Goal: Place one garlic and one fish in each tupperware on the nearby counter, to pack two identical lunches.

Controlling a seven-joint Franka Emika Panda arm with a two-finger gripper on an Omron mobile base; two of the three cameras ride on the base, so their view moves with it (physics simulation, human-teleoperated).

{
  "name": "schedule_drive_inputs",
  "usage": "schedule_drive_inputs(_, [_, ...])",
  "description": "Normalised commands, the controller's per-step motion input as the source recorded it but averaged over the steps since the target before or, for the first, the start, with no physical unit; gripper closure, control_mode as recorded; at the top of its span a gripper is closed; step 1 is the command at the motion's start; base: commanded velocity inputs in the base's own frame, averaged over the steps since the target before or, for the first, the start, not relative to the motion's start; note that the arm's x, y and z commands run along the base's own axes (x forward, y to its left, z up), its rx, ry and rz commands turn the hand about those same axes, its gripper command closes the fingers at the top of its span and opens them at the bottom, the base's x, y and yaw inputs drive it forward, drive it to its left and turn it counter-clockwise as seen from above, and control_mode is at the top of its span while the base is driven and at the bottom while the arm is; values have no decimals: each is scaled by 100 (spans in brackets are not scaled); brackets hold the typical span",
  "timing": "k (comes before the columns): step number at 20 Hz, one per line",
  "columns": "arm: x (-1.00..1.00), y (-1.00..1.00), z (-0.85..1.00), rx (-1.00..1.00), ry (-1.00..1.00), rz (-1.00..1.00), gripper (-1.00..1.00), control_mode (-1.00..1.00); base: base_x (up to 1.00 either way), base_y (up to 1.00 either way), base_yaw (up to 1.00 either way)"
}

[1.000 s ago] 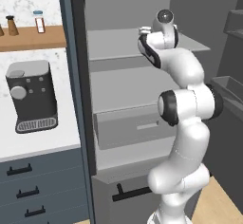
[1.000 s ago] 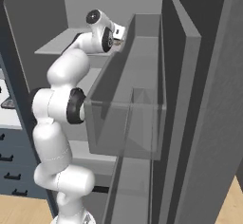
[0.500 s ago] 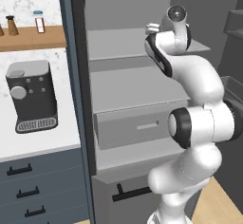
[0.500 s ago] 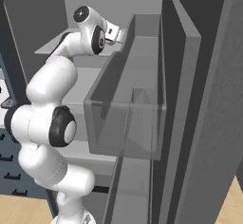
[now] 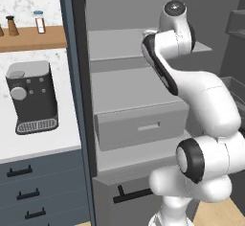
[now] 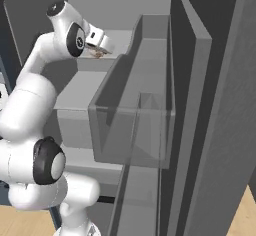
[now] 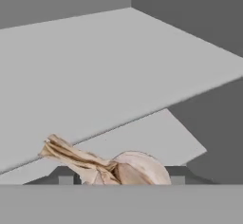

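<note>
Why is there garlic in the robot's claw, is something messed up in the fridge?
Nothing looks spilled or broken. The claw holds a garlic bulb between its tips above a bare grey fridge shelf, its papery stem sticking out sideways. The fridge drawer below sits shut and straight.

A glossy white robot arm [image 5: 206, 100] built of thick, rounded, tube-like links. Round black caps mark its joints: a large one low on the body, a smaller one at the top. A black band runs along one upper link. The hand [image 6: 99, 39] is a small white block with a dark slot.
</note>
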Motion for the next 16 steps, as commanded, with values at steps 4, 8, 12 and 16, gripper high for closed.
schedule_drive_inputs(4, [-100, 24, -100, -4, -20, 4, 100, -100, 0, 0, 0])
schedule_drive_inputs(8, [-100, 0, -92, -1, -13, 9, 100, -100, 0, 0, 0])
schedule_drive_inputs(12, [-100, 0, -43, 0, -2, 15, 100, -100, 0, 0, 0])
schedule_drive_inputs(16, [-81, 9, -28, 0, -1, 20, 100, -100, 0, 0, 0])
